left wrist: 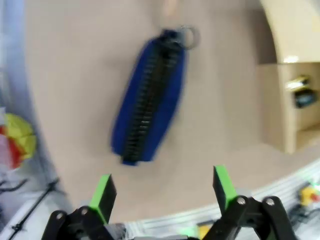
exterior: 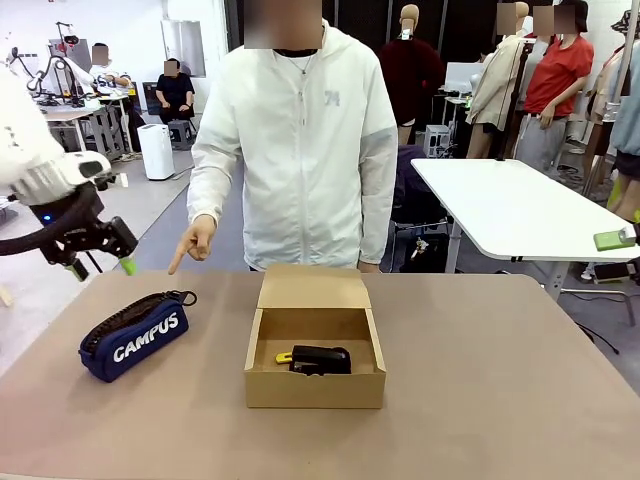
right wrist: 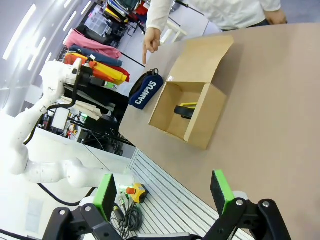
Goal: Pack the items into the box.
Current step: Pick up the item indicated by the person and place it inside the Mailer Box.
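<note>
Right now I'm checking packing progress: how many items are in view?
3: stapler and knife inside the box; pouch on the table left of it. More could hide behind the box's near wall.

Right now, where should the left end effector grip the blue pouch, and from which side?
Take the pouch across its middle, coming down from above with the open left end effector straddling its long sides. It lies flat, zipper up, long and narrow, so its width probably fits the opening.

White-lettered navy pouch (exterior: 133,336); brown box (exterior: 315,388); black stapler (exterior: 322,359); yellow knife (exterior: 284,357).
</note>
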Robot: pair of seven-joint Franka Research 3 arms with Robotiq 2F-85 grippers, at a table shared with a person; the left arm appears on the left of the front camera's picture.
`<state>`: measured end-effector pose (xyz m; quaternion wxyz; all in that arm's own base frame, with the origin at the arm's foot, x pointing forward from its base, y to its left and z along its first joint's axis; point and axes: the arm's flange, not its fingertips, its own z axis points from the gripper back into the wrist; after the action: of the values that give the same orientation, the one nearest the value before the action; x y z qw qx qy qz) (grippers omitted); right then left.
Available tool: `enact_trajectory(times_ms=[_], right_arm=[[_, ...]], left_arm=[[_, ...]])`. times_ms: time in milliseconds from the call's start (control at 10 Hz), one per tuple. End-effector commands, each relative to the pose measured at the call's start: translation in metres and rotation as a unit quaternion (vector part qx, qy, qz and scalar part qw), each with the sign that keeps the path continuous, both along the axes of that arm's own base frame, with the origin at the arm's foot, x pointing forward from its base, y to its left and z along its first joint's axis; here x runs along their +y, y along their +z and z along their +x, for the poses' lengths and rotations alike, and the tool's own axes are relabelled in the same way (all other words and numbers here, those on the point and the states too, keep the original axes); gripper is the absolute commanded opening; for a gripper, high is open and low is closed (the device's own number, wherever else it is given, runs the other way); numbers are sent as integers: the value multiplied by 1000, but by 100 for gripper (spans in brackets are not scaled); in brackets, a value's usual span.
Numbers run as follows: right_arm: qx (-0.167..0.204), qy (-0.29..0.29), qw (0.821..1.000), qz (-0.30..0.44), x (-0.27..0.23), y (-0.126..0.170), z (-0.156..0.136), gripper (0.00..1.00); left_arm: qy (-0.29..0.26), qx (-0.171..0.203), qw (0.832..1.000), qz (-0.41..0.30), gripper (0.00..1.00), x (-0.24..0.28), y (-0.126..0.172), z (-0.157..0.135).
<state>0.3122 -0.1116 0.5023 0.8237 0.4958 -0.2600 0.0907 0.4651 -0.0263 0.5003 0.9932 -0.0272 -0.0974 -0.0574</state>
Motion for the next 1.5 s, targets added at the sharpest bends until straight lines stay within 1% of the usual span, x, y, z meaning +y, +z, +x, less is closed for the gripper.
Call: enact_trajectory(times_ms=[0,100,400,500,600,700,800,900,1100,1200,1300,1400], right_arm=[[-3,7,1000,-7,-3,0,-1,100],[-3,7,1000,-7,-3,0,-1,100],[-3,7,1000,-7,-3,0,-1,100],[-3,7,1000,-7,-3,0,-1,100],[-3,7,1000,-7,-3,0,-1,100],[-3,7,1000,-7,-3,0,-1,100],[-3,7,1000,-7,-3,0,-1,100],[-3,7,1000,-7,-3,0,-1,100],[-3,7,1000,-7,-3,0,-1,100],[-3,7,1000,-7,-3,0,-1,100],[-3,7,1000,-7,-3,0,-1,100],[-3,7,1000,-7,-3,0,-1,100]], left_arm=[[12,-37,991,130,100,-8,4,5],[0,0,1000,0,100,0,0,0],[0,0,1000,0,100,0,0,0],[3,-6,1000,29,100,-5,-1,2],[-2,5,999,43,100,-4,-21,21],[-33,12,998,51,100,-6,-38,31],[-43,0,998,51,100,-5,-48,37],[-27,4,999,42,100,-3,-54,40],[-19,19,999,43,100,-5,-71,51],[-28,22,998,43,100,-6,-75,54],[-72,-2,996,44,100,-7,-77,59],[-194,-32,980,29,100,-9,-81,60]])
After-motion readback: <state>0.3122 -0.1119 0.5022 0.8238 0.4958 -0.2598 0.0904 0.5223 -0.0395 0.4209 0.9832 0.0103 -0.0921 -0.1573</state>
